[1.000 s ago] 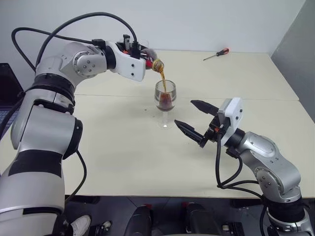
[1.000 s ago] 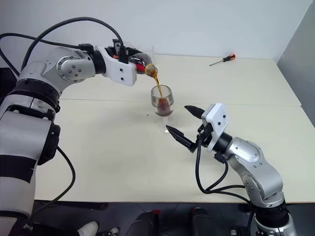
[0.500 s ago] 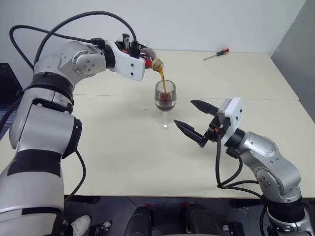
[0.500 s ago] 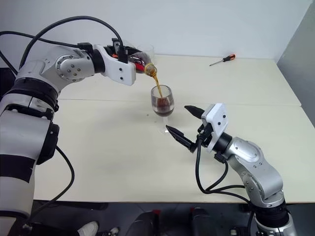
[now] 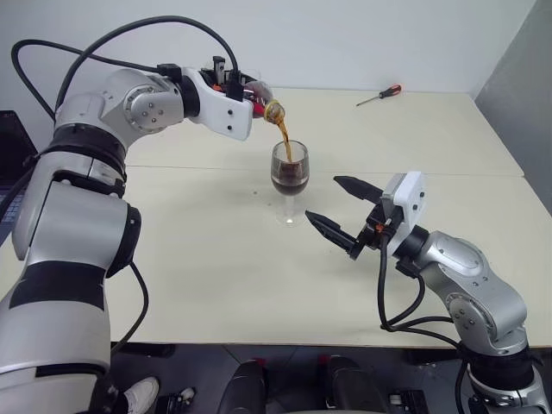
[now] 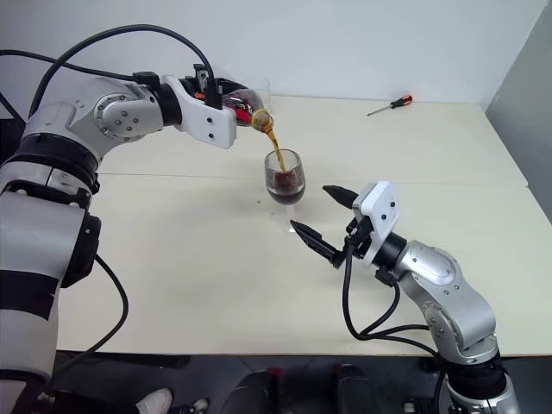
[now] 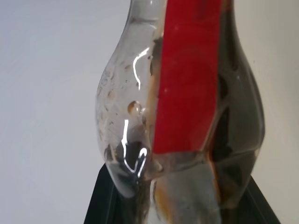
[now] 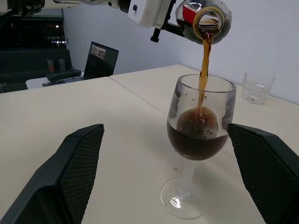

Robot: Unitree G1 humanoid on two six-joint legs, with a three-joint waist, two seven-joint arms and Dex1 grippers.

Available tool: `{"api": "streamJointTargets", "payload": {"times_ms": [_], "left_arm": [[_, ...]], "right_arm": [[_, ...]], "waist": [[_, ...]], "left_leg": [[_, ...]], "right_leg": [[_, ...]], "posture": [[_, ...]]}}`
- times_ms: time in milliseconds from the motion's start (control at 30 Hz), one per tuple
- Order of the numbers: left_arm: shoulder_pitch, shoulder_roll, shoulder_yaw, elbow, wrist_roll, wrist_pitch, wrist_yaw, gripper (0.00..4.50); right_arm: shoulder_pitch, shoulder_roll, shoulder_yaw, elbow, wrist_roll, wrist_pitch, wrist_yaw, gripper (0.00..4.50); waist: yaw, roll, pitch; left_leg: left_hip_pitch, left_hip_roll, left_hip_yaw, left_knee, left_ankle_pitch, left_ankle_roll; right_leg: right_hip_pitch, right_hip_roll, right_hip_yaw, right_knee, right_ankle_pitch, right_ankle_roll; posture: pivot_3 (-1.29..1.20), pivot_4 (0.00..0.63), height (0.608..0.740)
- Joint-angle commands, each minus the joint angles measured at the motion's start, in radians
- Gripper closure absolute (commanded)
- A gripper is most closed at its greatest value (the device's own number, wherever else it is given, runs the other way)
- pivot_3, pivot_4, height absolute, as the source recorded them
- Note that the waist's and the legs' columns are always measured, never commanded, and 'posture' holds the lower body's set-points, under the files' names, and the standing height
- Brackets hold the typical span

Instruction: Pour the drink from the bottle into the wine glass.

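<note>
Overhead, left claw (image 5: 246,93) tipping bottle (image 5: 261,97) above wine glass (image 5: 289,177)

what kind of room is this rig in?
Likely a lab or workshop, not a kitchen: a plain cream table against bare white walls, a screwdriver lying at the far edge, and a laptop on a side desk.

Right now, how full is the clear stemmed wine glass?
Roughly half full: dark brown drink fills the lower bowl of the clear stemmed wine glass, with a stream running in from the tipped clear plastic bottle.
</note>
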Motion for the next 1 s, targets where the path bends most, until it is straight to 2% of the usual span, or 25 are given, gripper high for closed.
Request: {"api": "streamJointTargets", "payload": {"times_ms": [33, 1000], "left_arm": [[-0.054, 0.023, 0.001, -0.003, -0.001, -0.008, 0.022, 3.36], [-0.053, 0.026, -0.009, 0.004, 0.001, -0.008, 0.035, 3.36]], "right_arm": [[-0.014, 0.002, 0.003, -0.014, -0.001, -0.023, 0.007, 0.00], [-0.016, 0.002, 0.002, -0.006, 0.000, -0.028, 0.008, 0.00]], "waist": [[0.000, 0.000, 0.000], [0.000, 0.000, 0.000]], "left_leg": [[0.000, 0.000, 0.000, 0.000, 0.000, 0.000], [0.000, 0.000, 0.000, 0.000, 0.000, 0.000]], "right_leg": [[0.000, 0.000, 0.000, 0.000, 0.000, 0.000], [0.000, 0.000, 0.000, 0.000, 0.000, 0.000]], "posture": [[0.00, 0.150, 0.740], [0.00, 0.150, 0.740]]}}
